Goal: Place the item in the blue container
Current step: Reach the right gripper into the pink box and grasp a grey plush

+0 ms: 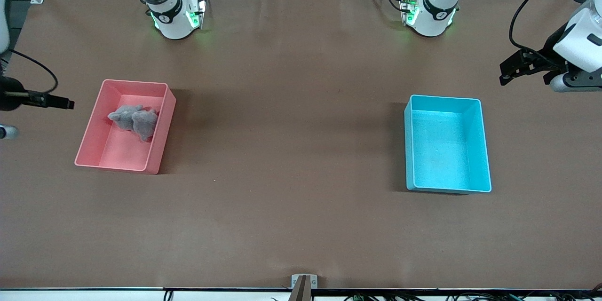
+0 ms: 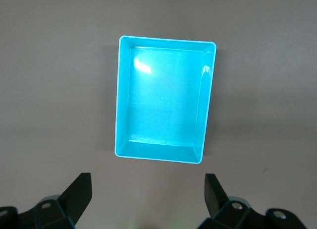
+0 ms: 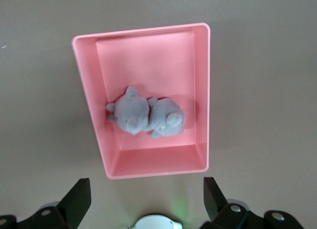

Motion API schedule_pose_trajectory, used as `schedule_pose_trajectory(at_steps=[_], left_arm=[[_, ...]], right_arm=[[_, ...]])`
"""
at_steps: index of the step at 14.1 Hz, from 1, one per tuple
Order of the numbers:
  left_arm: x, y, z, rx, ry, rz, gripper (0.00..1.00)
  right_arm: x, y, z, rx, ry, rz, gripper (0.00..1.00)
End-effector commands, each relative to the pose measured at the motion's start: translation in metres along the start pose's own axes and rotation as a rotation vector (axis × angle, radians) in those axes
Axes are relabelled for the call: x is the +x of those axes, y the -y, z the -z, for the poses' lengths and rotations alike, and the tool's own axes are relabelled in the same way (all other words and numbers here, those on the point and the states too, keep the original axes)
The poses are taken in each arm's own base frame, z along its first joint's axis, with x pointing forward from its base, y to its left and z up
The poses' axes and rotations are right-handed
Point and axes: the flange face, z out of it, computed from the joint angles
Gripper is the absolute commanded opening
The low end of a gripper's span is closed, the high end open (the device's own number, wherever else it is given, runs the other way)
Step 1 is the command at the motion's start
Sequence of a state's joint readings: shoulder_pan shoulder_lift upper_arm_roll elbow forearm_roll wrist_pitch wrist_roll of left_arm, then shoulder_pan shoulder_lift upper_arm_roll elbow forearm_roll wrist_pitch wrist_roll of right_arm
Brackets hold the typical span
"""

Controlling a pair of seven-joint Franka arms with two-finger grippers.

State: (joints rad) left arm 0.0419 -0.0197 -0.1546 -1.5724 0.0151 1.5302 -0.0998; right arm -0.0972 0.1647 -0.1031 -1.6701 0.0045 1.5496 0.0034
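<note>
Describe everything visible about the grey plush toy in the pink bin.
The grey plush toy is a soft, fuzzy stuffed animal with a rounded head, small ears and a plump body, lying on its side. It rests on the floor of the pink rectangular plastic bin, in the half farther from the front camera, toward the right arm's end of the table. Nothing else touches it; no gripper holds it.

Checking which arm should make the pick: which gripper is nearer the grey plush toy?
Right. The right gripper, open, hangs beside the pink bin holding the grey plush toy. The left gripper, open, hangs at the left arm's end of the table, near the blue container.
</note>
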Motion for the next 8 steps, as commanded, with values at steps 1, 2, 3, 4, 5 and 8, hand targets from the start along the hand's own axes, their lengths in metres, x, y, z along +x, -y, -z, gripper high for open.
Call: schedule_pose_trajectory(at_steps=[1,2,3,4,5,8], left_arm=[[-0.001,-0.007,0.006,0.015,-0.011,-0.026,1.0],[0.0,-0.007,0.004,0.018,-0.006,-0.023,1.0],[0.001,-0.006,0.002,0.019,-0.004,-0.021,1.0],[0.002,-0.007,0.001,0.017,-0.003,-0.022,1.0],[0.003,-0.007,0.0,0.019,-0.002,-0.022,1.0],[0.003,-0.011,0.0,0.018,-0.007,-0.028,1.0]], right_arm=[[-0.031,0.003,-0.064,0.017,-0.021,-0.114,1.0],[-0.03,0.007,-0.089,0.02,-0.033,-0.141,1.0],[-0.029,0.009,-0.114,0.034,-0.048,-0.161,1.0],[-0.029,0.013,-0.139,0.061,-0.067,-0.172,1.0],[-0.031,0.021,-0.163,0.082,-0.099,-0.175,1.0],[-0.032,0.039,-0.204,0.086,-0.174,-0.206,1.0]])
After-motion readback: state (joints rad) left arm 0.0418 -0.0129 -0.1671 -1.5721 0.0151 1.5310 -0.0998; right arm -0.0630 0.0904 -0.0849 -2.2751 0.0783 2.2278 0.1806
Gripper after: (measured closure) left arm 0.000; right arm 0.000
